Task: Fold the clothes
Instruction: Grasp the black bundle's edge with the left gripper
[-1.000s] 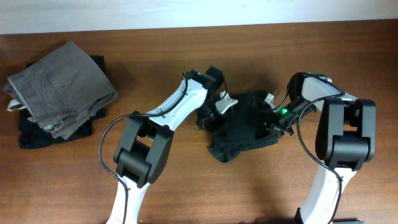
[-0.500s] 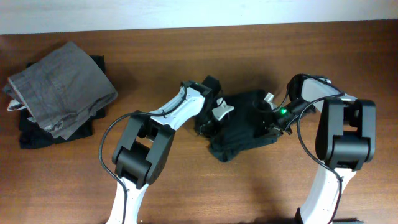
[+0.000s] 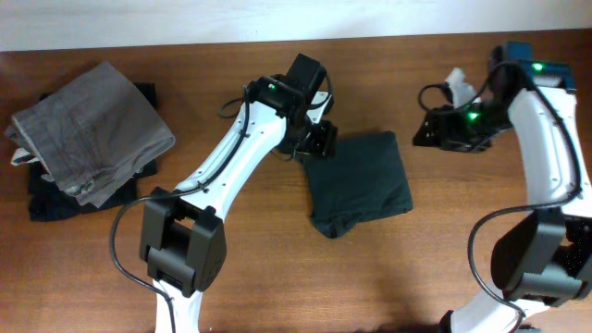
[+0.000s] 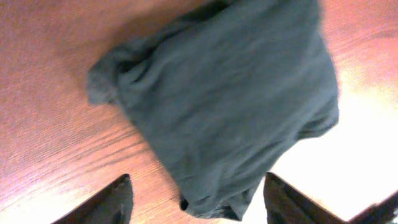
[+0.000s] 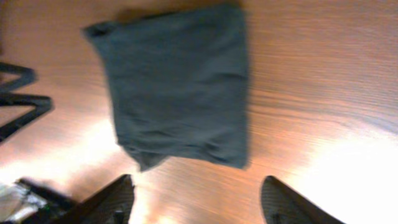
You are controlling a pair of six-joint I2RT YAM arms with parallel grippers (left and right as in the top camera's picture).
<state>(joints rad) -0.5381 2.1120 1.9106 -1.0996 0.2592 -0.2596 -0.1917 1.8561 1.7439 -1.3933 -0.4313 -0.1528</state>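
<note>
The clothes, a dark charcoal T-shirt [image 3: 359,183], lie folded into a rough rectangle on the wooden table, plain side up, with a bunched corner at the front left. My left gripper [image 3: 317,139] hovers over the shirt's far left corner, open and empty. In the left wrist view the T-shirt [image 4: 224,106] fills the middle, and the left gripper [image 4: 199,208] spreads wide around its lower edge without touching. My right gripper [image 3: 427,129] stands open off the shirt's far right corner. The right wrist view has the T-shirt [image 5: 177,87] beyond the right gripper [image 5: 199,202], with bare wood between the fingers.
Folded grey trousers [image 3: 92,129] rest on a black folded garment [image 3: 46,199] at the table's far left. The table's far edge [image 3: 277,42] meets a pale wall. Both arm bases stand along the near edge.
Both grippers have opened, let go of the shirt and drawn back: the left toward the far left, the right toward the far right. The shirt now lies uncovered.
</note>
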